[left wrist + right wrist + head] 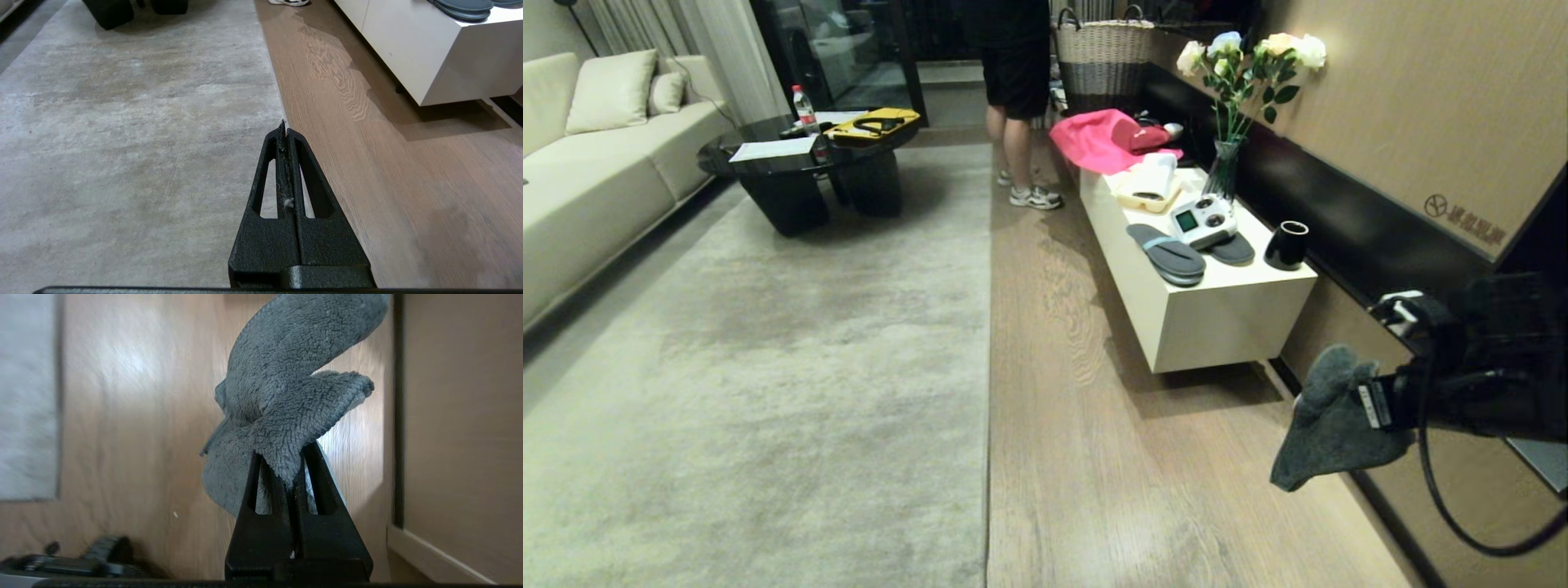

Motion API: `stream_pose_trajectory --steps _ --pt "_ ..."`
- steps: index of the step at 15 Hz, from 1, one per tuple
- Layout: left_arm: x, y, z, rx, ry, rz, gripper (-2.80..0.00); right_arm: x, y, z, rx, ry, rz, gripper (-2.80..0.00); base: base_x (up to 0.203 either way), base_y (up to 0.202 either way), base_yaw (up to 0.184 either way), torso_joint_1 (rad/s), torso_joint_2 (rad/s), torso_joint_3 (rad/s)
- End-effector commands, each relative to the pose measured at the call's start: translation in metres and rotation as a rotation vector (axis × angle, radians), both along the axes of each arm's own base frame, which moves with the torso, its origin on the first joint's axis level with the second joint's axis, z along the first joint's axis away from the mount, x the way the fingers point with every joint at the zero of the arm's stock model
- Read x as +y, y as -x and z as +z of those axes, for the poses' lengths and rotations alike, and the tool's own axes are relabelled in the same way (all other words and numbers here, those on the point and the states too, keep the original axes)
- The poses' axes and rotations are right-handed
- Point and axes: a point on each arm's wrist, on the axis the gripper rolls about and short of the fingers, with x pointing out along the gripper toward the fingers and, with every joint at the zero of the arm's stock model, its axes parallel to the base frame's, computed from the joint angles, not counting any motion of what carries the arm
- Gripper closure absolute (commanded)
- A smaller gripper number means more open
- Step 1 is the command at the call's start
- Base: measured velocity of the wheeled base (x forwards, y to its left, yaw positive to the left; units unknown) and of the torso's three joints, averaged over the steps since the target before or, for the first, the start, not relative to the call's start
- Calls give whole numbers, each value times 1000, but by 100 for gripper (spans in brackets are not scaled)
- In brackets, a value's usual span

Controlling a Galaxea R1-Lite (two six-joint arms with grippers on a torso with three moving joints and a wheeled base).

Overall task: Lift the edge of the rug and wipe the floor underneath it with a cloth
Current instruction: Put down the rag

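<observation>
— Grey cloth [282, 412]: where?
— Pinched in the right pincer [296, 457], hanging above the floor [1111, 457] near the wall.
— The rug edge [988, 359]?
— Lying flat on the planks; the left pincer [284, 128] is pressed together, empty, above it.

The right arm reaches in from the right side of the head view, its forearm roughly level and pointing toward the left, cabling looping beneath the wrist. The right gripper [286, 457] has its two black fingers pressed together on a fold of the cloth [1327, 425], which hangs from the tips. The left arm is outside the head view; the left gripper [284, 130] points forward and down, its fingers closed against each other, holding nothing.
</observation>
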Motion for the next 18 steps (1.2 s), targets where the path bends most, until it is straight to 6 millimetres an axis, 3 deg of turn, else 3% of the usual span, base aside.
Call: stream_pose_trajectory --steps 1,4,7,12,18 --pt "0 0 0 0 0 0 0 -3 -46 -68 191 16 -16 0 0 0 0 0 0 0" --pt "0 0 0 0 0 0 0 -15 -83 -105 237 45 -90 0 0 0 0 0 0 0" --pt "0 0 0 0 0 0 0 -28 -112 -122 232 24 -176 0 0 0 0 0 0 0" --pt "0 0 0 0 0 0 0 -39 -136 -141 305 -78 -329 0 0 0 0 0 0 0" --pt "0 0 0 -1 0 0 0 -42 -154 -155 360 -91 -354 0 0 0 0 0 0 0"
